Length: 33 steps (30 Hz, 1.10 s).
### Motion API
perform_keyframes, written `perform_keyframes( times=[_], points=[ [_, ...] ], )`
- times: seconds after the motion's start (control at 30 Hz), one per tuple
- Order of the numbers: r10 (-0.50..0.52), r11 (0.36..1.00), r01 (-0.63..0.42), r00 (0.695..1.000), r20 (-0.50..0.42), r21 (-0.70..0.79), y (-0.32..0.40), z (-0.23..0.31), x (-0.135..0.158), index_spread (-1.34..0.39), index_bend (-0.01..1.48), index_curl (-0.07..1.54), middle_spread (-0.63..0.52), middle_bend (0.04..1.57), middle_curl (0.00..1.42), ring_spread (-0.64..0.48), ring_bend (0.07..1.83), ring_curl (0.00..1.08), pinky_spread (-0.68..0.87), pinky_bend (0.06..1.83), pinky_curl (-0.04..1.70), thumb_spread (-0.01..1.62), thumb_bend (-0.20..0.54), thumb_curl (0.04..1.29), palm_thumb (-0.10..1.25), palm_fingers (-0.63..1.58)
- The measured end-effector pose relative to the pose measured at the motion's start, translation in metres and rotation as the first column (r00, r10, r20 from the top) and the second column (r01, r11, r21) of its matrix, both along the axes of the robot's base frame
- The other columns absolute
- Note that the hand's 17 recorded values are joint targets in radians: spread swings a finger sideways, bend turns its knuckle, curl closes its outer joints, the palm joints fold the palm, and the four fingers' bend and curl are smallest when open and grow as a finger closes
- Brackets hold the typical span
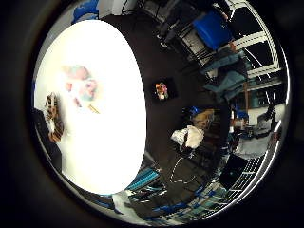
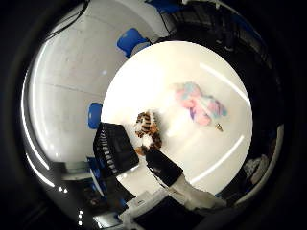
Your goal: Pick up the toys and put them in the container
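Observation:
A pastel pink, blue and white plush toy (image 2: 198, 102) lies on the round white table (image 2: 230, 153). A small orange piece (image 2: 219, 127) lies beside it. An orange, black and white striped plush toy (image 2: 146, 130) lies nearer the table's edge. The right little finger side palm view shows the pastel toy (image 1: 81, 84) and the striped toy (image 1: 52, 117) on the same table. My hand (image 2: 163, 171) is well above the table; its black and white fingers reach into the thumb side view beside the striped toy, relaxed and holding nothing. A small black box (image 1: 161, 90) with something colourful in it stands on the dark floor beside the table.
Blue chairs (image 2: 131, 41) stand around the table, one (image 2: 94, 115) close to its edge. More blue chairs (image 1: 211, 30) and other furniture stand on the dark floor beyond the black box. A pale bundle (image 1: 190, 136) lies on the floor.

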<state>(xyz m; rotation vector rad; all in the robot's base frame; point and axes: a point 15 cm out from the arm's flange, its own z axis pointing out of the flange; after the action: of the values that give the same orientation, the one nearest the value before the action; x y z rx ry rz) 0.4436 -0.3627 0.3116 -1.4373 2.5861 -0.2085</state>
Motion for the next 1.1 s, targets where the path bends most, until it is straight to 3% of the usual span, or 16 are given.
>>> perform_keyframes(
  times=[0.4,1.1],
  points=[
    [0.005,0.999,-0.003,0.999,-0.048,0.049,0.005,-0.052,0.042,-0.14,0.15,0.25,0.22,0.20,0.33,0.27,0.34,0.27,0.48,0.55,0.32,1.04,-0.026,0.27,0.42,0.05],
    [0.051,0.993,-0.034,0.987,-0.150,0.113,0.040,-0.119,0.059,-0.11,0.15,0.25,0.23,0.20,0.33,0.30,0.38,0.26,0.52,0.64,0.30,1.03,-0.024,0.28,0.40,0.05]
  ],
)
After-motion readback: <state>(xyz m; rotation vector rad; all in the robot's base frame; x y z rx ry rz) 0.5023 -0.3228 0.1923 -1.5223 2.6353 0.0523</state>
